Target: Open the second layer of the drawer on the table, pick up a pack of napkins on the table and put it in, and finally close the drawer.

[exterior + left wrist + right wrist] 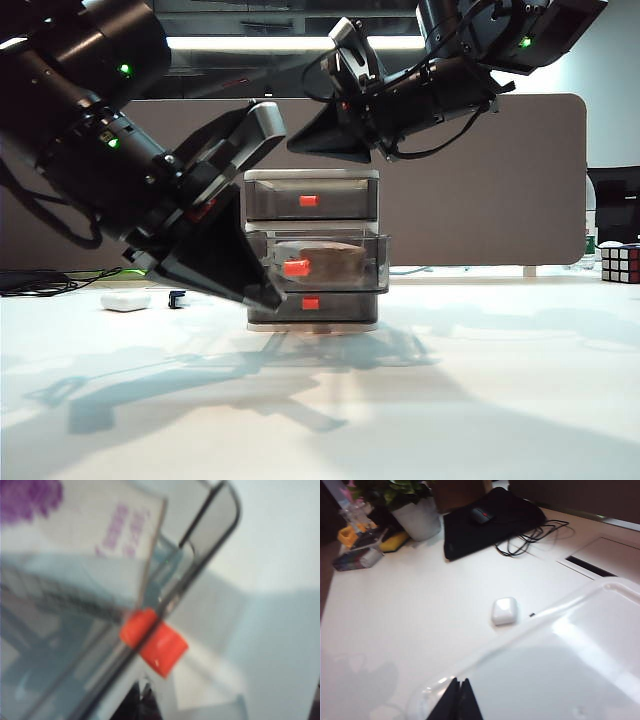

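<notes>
Drawer (312,250): three-tier cabinet, white frame, upright mid-surface (450,400).

Second layer (325,262): pulled slightly forward of the other tiers; red-orange handle (154,642) on its front.

Pack of napkins (85,545): lying inside the second layer, purple print on top, seen through the smoky wall.

Left tool (262,292): fingers closed together, holding nothing, tip just at 9 o'clock of the middle handle.

Right tool (455,702): fingers closed together, holding nothing, above the drawer's top, at 12 o'clock of the cabinet.

Small white case (504,611): on the surface, well apart at 9 o'clock of the drawer.

Puzzle cube (620,263): far at 3 o'clock.
</notes>
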`<state>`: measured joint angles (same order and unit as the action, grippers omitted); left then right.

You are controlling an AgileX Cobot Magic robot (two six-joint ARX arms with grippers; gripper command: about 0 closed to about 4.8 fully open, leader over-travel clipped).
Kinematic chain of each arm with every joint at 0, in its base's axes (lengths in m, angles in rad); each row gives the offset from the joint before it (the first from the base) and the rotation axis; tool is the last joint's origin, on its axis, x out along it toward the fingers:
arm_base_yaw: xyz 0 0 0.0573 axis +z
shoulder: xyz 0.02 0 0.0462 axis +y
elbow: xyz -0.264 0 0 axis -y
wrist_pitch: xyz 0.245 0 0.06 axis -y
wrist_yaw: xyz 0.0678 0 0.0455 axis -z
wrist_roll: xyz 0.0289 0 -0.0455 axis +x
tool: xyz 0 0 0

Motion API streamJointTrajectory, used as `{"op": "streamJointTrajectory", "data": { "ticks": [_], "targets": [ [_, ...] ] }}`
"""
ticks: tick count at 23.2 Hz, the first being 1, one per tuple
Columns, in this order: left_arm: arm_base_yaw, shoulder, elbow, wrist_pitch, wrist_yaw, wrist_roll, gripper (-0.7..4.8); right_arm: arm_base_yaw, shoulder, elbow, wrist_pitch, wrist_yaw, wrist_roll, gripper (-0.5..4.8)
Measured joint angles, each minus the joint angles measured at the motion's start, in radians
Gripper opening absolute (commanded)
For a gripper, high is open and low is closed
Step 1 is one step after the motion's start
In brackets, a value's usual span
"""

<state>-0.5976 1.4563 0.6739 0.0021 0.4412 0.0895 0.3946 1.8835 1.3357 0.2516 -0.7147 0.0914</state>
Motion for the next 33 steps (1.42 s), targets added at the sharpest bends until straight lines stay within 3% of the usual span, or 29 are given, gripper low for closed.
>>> {"op": "streamJointTrajectory", "data": {
  "ticks": [18,33],
  "targets": [
    [0.0,0.009,0.0,0.216,-0.177,-0.015,-0.04,0.001,-0.008,0.008,-0.116,0.148,-0.13,-0.05],
    [0.04,0.114,0.002,0.483,-0.334,0.004,-0.04,0.001,-0.011,0.011,-0.148,0.151,-0.176,-0.05]
  ]
}}
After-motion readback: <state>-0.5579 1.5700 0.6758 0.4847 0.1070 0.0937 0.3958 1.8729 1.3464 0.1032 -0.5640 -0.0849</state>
